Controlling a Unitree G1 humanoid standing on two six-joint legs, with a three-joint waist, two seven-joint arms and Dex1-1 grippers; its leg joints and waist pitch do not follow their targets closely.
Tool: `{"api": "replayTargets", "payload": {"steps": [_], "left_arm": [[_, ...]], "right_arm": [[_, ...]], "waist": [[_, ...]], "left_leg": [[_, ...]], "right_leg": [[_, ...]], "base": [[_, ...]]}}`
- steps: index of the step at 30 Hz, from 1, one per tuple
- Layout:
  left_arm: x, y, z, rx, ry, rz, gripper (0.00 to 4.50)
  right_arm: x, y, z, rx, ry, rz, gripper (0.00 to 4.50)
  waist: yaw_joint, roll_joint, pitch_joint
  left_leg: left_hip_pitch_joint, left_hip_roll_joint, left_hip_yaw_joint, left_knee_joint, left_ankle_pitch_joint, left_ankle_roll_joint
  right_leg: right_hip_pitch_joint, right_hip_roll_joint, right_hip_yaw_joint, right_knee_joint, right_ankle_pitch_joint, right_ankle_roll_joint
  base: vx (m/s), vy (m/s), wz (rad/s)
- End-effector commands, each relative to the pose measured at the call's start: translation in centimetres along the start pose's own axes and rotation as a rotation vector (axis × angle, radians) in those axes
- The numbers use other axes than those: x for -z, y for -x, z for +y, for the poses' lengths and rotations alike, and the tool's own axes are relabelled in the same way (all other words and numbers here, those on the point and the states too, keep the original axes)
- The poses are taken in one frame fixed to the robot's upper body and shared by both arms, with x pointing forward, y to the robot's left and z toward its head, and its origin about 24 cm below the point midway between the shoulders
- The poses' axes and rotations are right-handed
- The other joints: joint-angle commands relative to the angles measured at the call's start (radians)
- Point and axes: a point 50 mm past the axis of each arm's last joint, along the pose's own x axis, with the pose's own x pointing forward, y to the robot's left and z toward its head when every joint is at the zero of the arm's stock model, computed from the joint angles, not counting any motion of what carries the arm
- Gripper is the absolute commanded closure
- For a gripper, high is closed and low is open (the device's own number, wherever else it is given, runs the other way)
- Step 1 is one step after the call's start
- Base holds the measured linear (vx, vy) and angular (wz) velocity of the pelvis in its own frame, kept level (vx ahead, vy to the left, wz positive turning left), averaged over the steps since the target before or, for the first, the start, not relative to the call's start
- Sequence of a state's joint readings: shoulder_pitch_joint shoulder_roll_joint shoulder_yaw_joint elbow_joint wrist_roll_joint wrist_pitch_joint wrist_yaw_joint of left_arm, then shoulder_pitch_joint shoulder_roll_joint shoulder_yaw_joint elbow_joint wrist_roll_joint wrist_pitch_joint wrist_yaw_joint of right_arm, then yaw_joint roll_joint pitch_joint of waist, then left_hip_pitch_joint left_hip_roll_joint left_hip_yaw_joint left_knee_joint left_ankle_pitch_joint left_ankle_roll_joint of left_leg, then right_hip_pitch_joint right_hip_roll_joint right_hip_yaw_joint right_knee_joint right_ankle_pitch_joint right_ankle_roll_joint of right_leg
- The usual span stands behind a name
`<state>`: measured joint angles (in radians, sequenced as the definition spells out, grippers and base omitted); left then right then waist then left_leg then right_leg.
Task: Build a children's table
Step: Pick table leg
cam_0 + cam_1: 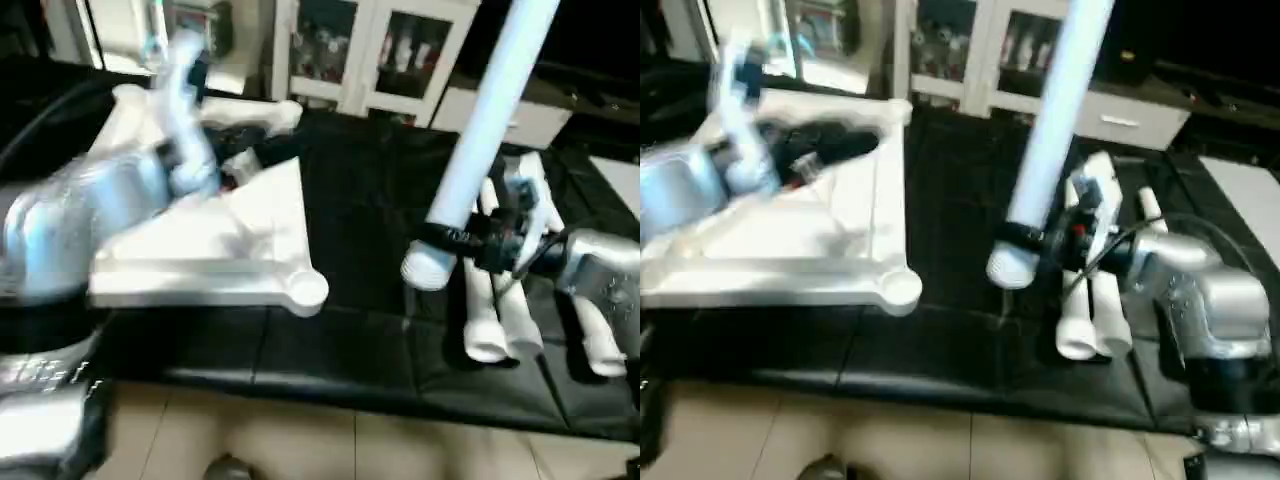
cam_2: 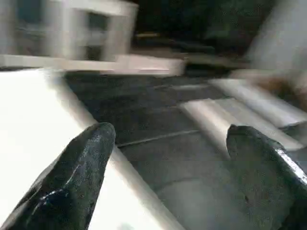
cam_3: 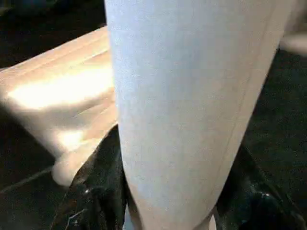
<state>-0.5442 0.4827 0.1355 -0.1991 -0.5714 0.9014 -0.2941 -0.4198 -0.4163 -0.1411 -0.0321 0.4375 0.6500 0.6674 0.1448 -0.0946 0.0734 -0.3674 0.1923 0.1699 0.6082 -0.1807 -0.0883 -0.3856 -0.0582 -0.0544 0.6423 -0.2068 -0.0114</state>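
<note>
No leg is fitted yet: the tabletop [image 1: 790, 240] lies underside up at the black table's [image 1: 350, 340] left, its near corner socket [image 1: 305, 290] empty, the left gripper [image 2: 168, 158] spread wide and holding nothing, the right gripper [image 1: 470, 245] clamping one upright leg [image 1: 490, 110], and spare legs [image 1: 500, 310] lying at the right.

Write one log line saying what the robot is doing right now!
right gripper: shut on table leg, held up | left gripper: open, over tabletop | spare legs: on black mat

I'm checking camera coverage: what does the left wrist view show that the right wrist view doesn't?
Left wrist view alone: the left gripper, its black fingers spread wide with nothing between them, above the tabletop edge and the black mat; spare legs lying on the mat.

Right wrist view alone: the right gripper clamped around a white leg.

Both: the tabletop and the mat.
</note>
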Motion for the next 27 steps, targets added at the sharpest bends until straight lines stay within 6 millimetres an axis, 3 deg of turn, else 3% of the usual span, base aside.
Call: {"api": "replayTargets", "payload": {"steps": [1,4,5,7,9,10,11,12,13,14,15,16,17,19,21,22,27], "left_arm": [[0.2,-0.1,-0.4,-0.146,-0.121,-0.063,0.33],[1.8,0.1,-1.6,-0.173,-0.232,-0.101,0.33],[1.9,0.1,-2.0,-0.18,-0.259,-0.126,0.33],[2.2,0.1,-2.8,-0.218,-0.245,-0.181,0.33],[2.8,0.3,-3.4,-0.208,-0.18,-0.218,0.33],[3.3,0.5,-3.6,-0.224,-0.149,-0.225,0.33],[4.0,0.7,-3.5,-0.267,-0.158,-0.201,0.33],[4.0,0.7,-3.5,-0.267,-0.158,-0.201,0.33],[4.7,0.9,-3.3,-0.29,-0.174,-0.18,0.33],[6.2,1.2,-2.9,-0.309,-0.169,-0.169,0.33],[6.6,1.1,-2.8,-0.316,-0.166,-0.173,0.33],[7.9,1.0,-2.4,-0.348,-0.129,-0.169,0.33],[8.1,0.9,-2.4,-0.346,-0.139,-0.157,0.33],[8.1,0.8,-2.6,-0.332,-0.149,-0.163,0.33],[7.6,1.0,-2.6,-0.344,-0.157,-0.191,0.33],[7.4,1.0,-2.6,-0.352,-0.166,-0.2,0.33],[7.6,1.3,-2.6,-0.341,-0.192,-0.205,0.33]], "right_arm": [[-1.7,0.3,0.0,0.171,0.076,-0.128,2.62],[-1.7,0.2,1.0,0.277,0.112,-0.244,2.62],[-1.5,0.2,1.1,0.315,0.1,-0.257,2.62],[-1.2,0.3,0.9,0.424,0.08,-0.277,2.62],[-0.6,0.3,1.0,0.497,0.062,-0.284,2.62],[0.1,0.4,1.0,0.506,0.049,-0.267,2.62],[1.1,0.5,1.1,0.495,0.034,-0.223,2.62],[1.1,0.5,1.1,0.495,0.034,-0.223,2.62],[1.8,0.4,1.6,0.45,0.013,-0.201,2.62],[3.2,0.3,2.4,0.392,-0.026,-0.174,2.62],[3.5,0.3,2.6,0.387,-0.03,-0.167,2.62],[4.2,0.2,2.9,0.397,-0.005,-0.132,2.62],[4.3,0.1,3.1,0.397,0.013,-0.128,2.62],[4.1,-0.2,3.5,0.397,0.057,-0.139,2.62],[3.8,-0.1,3.5,0.404,0.104,-0.166,2.62],[3.7,-0.1,3.4,0.413,0.128,-0.178,2.62],[3.9,0.1,2.3,0.392,0.061,-0.164,2.62]], "waist": [[-0.008,0.023,-0.078],[-0.014,0.026,-0.075],[-0.014,0.033,-0.076],[-0.019,0.032,-0.073],[-0.023,0.061,-0.07],[-0.029,0.054,-0.069],[-0.029,0.068,-0.072],[-0.038,0.052,-0.071],[-0.04,0.051,-0.073],[-0.049,0.059,-0.073],[-0.049,0.059,-0.073],[-0.052,0.058,-0.073],[-0.053,0.062,-0.076],[-0.062,0.076,-0.077],[-0.061,0.07,-0.075],[-0.06,0.075,-0.074],[-0.055,0.081,-0.073]], "left_leg": [[0.022,0.04,-0.014,-0.079,-0.166,-0.079],[0.018,0.044,-0.014,-0.083,-0.159,-0.074],[0.025,0.042,-0.014,-0.083,-0.168,-0.074],[0.024,0.042,-0.014,-0.085,-0.191,-0.084],[0.027,0.038,-0.016,-0.087,-0.253,-0.102],[0.021,0.037,-0.016,-0.09,-0.269,-0.1],[0.021,0.037,-0.019,-0.089,-0.273,-0.101],[0.017,0.036,-0.017,-0.089,-0.277,-0.085],[0.015,0.032,-0.016,-0.087,-0.266,-0.077],[0.006,0.03,-0.018,-0.087,-0.249,-0.054],[0.006,0.03,-0.018,-0.087,-0.249,-0.054],[0.003,0.026,-0.015,-0.086,-0.231,-0.031],[0.004,0.028,-0.017,-0.086,-0.218,-0.032],[0.0,0.03,-0.021,-0.088,-0.207,-0.038],[0.008,0.032,-0.017,-0.086,-0.234,-0.034],[0.01,0.034,-0.018,-0.087,-0.245,-0.033],[0.013,0.034,-0.018,-0.088,-0.261,-0.031]], "right_leg": [[0.038,-0.079,0.043,-0.075,-0.166,-0.129],[0.033,-0.078,0.047,-0.078,-0.152,-0.1],[0.03,-0.074,0.047,-0.078,-0.153,-0.095],[0.029,-0.07,0.047,-0.079,-0.151,-0.09],[0.024,-0.069,0.048,-0.082,-0.176,-0.086],[0.029,-0.07,0.048,-0.087,-0.189,-0.083],[0.031,-0.071,0.048,-0.086,-0.182,-0.083],[0.035,-0.067,0.048,-0.09,-0.179,-0.076],[0.037,-0.066,0.049,-0.09,-0.18,-0.073],[0.042,-0.067,0.049,-0.095,-0.167,-0.067],[0.042,-0.067,0.049,-0.095,-0.167,-0.067],[0.039,-0.067,0.052,-0.103,-0.213,-0.054],[0.04,-0.069,0.051,-0.1,-0.211,-0.057],[0.04,-0.067,0.048,-0.097,-0.191,-0.071],[0.033,-0.069,0.05,-0.1,-0.207,-0.081],[0.031,-0.068,0.051,-0.099,-0.216,-0.086],[0.029,-0.066,0.051,-0.096,-0.198,-0.095]], "base": [[0.0,0.0,0.0],[0.0,0.0,0.0],[0.0,0.0,0.0],[0.0,0.0,0.0],[0.0,0.0,0.0],[0.0,0.0,0.0],[0.0,0.0,0.0],[0.0,0.0,0.0],[0.0,0.0,0.0],[0.0,0.0,0.0],[0.0,0.0,0.0],[0.0,0.0,0.0],[0.0,0.0,0.0],[0.0,0.0,0.0],[0.0,0.0,0.0],[0.0,0.0,0.0],[0.0,0.0,0.0]]}}
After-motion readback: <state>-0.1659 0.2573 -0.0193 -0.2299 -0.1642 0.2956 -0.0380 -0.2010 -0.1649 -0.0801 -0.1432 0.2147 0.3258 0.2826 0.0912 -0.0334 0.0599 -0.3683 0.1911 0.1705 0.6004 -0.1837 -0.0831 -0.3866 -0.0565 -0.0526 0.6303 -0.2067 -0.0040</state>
